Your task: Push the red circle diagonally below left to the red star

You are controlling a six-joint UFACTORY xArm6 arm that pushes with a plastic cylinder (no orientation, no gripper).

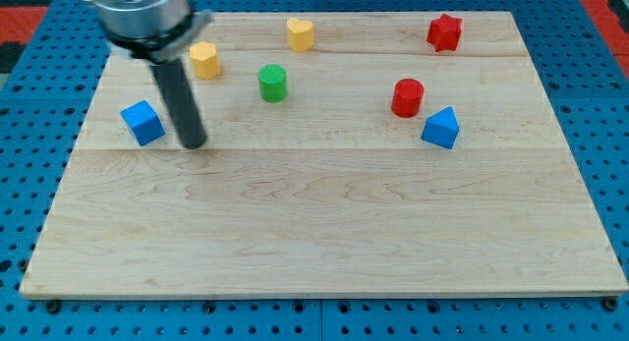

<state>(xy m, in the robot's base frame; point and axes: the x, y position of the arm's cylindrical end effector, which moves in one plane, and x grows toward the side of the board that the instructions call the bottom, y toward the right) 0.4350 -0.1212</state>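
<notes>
The red circle (407, 96) stands on the wooden board (324, 223) right of centre, below and left of the red star (444, 32) at the view's top right. A blue triangle block (441, 128) sits just below right of the red circle, close to it. My tip (194, 142) is at the view's left, far from the red circle, just right of a blue cube (143, 122). The rod rises from the tip up and to the left.
A yellow hexagon block (203, 60) sits above my tip beside the rod. A green cylinder (272, 83) stands right of it. A yellow heart block (300, 32) lies near the board's top edge.
</notes>
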